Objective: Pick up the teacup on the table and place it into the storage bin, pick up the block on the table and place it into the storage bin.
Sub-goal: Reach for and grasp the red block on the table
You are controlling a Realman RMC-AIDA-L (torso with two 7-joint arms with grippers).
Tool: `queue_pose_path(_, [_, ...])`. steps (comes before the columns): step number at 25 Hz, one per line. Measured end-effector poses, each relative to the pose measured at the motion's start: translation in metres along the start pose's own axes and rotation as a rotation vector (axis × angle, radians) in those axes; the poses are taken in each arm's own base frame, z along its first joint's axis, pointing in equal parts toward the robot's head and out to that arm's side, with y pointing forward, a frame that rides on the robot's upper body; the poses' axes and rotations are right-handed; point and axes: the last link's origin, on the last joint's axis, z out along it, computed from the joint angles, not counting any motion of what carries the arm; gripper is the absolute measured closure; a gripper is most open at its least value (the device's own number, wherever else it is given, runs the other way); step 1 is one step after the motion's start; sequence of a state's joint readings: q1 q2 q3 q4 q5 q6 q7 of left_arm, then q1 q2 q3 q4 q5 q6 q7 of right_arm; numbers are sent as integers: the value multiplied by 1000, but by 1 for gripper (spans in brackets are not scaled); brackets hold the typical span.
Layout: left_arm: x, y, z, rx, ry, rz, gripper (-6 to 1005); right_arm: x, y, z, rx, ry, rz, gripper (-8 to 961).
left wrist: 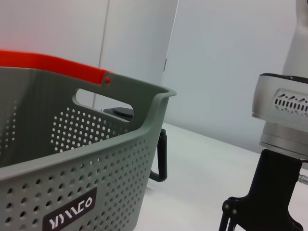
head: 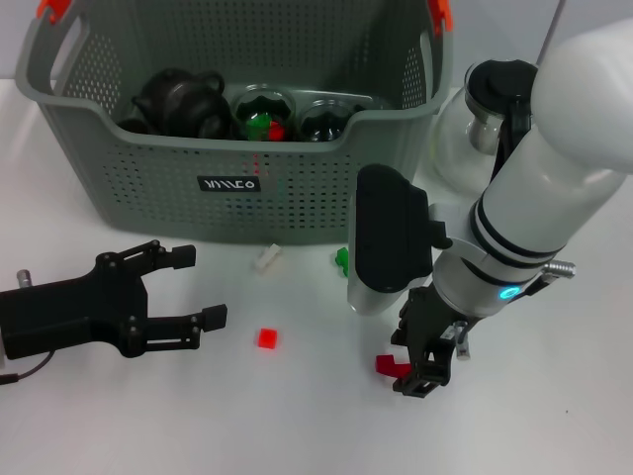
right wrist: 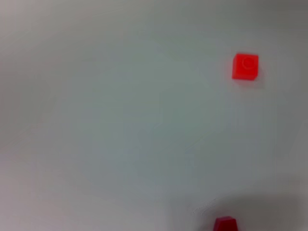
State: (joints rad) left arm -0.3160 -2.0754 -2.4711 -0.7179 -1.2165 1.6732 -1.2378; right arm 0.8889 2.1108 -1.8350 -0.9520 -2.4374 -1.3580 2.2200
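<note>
A clear glass pot [head: 457, 148] is seen standing on the white table [head: 297, 426], and it is topped by a silver-and-black lid [head: 492, 94]. In the left wrist view, the black handle [left wrist: 162, 156] of the glass pot is shown upright just above the tabletop, and a pale wall [left wrist: 226, 62] is seen well behind the pot. A black, rounded teapot-like vessel [head: 178, 99] is found well to the left of the glass pot.
</note>
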Motion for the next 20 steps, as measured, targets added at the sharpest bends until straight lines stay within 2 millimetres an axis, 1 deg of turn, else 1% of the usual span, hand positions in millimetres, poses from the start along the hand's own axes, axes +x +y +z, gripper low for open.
queue_pose_path(18, [0, 1, 2, 0, 2, -6, 63, 1, 3, 4, 0, 11, -7, 394])
queue_pose_path(20, [0, 1, 2, -1, 2, -10, 63, 0, 4, 4, -5, 7, -7, 469])
